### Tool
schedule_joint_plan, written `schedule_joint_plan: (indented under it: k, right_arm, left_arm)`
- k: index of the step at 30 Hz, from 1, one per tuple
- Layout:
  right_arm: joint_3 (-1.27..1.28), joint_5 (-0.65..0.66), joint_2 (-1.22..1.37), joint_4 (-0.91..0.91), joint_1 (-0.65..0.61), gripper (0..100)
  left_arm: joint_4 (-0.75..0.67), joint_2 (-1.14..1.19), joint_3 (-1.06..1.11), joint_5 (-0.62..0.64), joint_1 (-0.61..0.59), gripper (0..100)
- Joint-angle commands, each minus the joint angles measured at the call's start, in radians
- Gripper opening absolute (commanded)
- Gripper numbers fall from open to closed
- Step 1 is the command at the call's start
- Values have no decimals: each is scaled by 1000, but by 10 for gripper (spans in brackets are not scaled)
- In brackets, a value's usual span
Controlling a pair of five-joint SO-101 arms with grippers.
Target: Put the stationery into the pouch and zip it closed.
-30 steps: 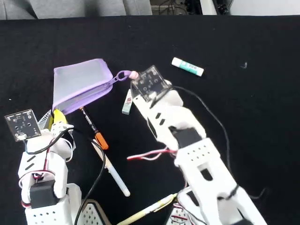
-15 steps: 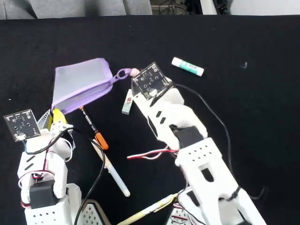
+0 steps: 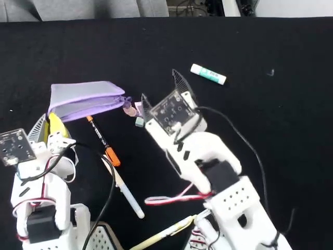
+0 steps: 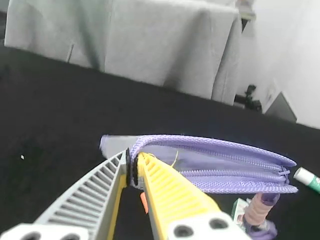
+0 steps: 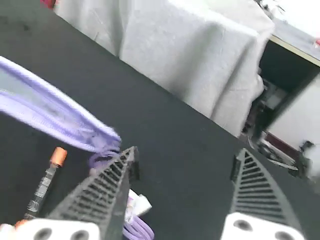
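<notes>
At the near-left end of the purple pouch (image 3: 83,99), my left claw (image 3: 48,121) is pressed together on the fabric. In my left wrist view the yellow finger and the grey ribbed finger of that claw (image 4: 131,160) meet on the pouch's (image 4: 210,160) corner, and the bag stretches away from the pinch with its zip line running along the side that faces me. At the far end of that zip hangs the zipper pull (image 4: 260,210), a pinkish bead on a purple loop. My right claw (image 3: 162,92) sits just beside that end of the pouch, spread wide and holding nothing. One black ribbed finger stands close to the zipper pull (image 3: 131,108) and the other stands well out toward the glue stick (image 3: 208,74). In my right wrist view the gap of that claw (image 5: 186,155) is open over bare black cloth, with the pull (image 5: 102,160) beside the nearer finger and the pouch (image 5: 45,115) slanting away beyond it. A small pale block (image 3: 139,122) lies on the surface (image 3: 270,130) just under my right claw, near the pull. The orange-capped pen (image 3: 101,141) lies outside the pouch, its thin tip just below the bag's lower edge. A white pen (image 3: 125,192) lies past it, closer to my bases, and a yellowish pen (image 3: 161,234) lies at the near edge between my two arms. The glue stick rests alone, well apart from the pouch.
</notes>
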Motion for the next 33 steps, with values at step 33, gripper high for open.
schedule_joint_plan:
  k: [33]
  right_arm:
    - [-337,-152,406,315,-170,293]
  left_arm:
    - [813,1708,-1928,-84,-7,29]
